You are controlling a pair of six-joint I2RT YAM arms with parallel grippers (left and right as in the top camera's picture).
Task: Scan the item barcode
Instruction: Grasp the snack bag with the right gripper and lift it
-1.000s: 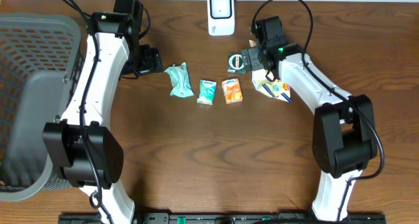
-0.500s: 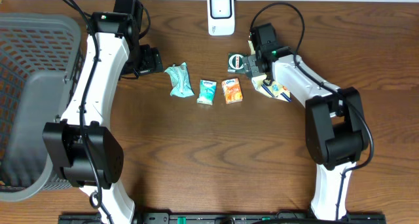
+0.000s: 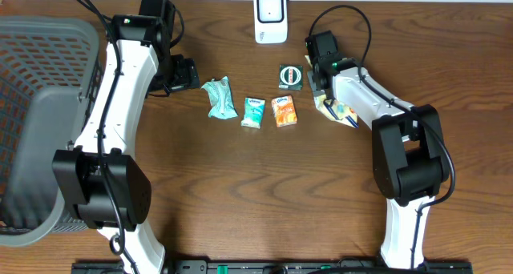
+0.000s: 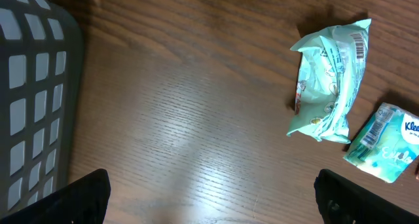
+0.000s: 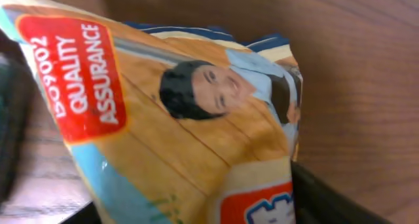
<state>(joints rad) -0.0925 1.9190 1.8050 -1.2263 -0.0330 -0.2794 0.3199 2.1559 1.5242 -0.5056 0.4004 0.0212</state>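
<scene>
The right end effector (image 3: 319, 88) is sitting directly over the yellow-orange printed foil packet (image 5: 183, 119) on the brown wooden worktop (image 3: 240, 186); whether it is gripping cannot be told. The left end effector (image 4: 209, 198) is standing spread.

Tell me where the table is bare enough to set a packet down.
Widest bare patch: the front of the table, between the left arm and right arm, in front of the teal bag, tissue pack and orange pack. A smaller strip lies between that row and the scanner. Crowded: the dark pack and snack bag by the right arm.
</scene>
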